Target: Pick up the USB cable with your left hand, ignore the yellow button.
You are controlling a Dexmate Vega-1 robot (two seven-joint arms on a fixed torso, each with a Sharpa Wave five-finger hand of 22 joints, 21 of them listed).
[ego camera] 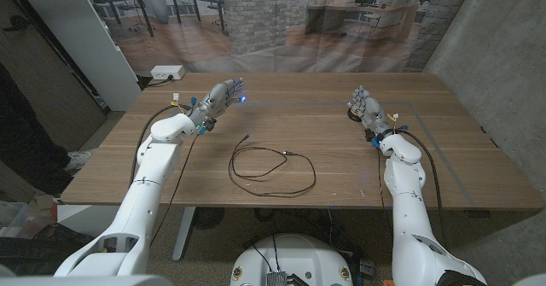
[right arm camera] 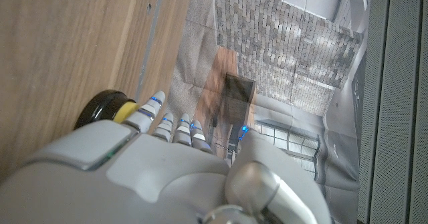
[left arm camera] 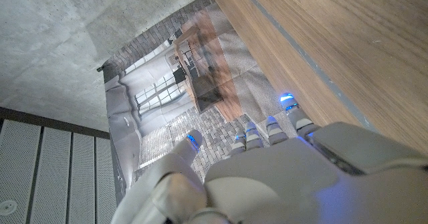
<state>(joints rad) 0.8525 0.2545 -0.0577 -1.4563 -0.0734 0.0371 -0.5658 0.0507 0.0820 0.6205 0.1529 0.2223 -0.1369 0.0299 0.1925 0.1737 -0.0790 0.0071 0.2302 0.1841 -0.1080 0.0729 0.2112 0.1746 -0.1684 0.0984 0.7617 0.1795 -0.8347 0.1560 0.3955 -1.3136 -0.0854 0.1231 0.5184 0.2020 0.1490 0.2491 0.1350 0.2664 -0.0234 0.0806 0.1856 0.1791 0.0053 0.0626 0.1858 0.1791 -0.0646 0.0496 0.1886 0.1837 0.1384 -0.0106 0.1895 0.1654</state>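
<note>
Cable untouched, both hands empty.
Looped cable (ego camera: 271,170) lies mid-table (ego camera: 324,141); left hand (ego camera: 220,98) and right hand (ego camera: 367,109) wait apart, fingers spread; button (right arm camera: 107,108) beside right fingers.

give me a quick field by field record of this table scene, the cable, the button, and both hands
surface: wooden table
cable: thin black USB cable, loosely looped on the table's near middle, untouched
button: yellow button on a black round base, just past the right hand's fingers
left hand: left hand, a little left of the table's centre, holds nothing, apart from the cable
right hand: right hand, far right, holds nothing
task state: cable not yet picked up
</note>
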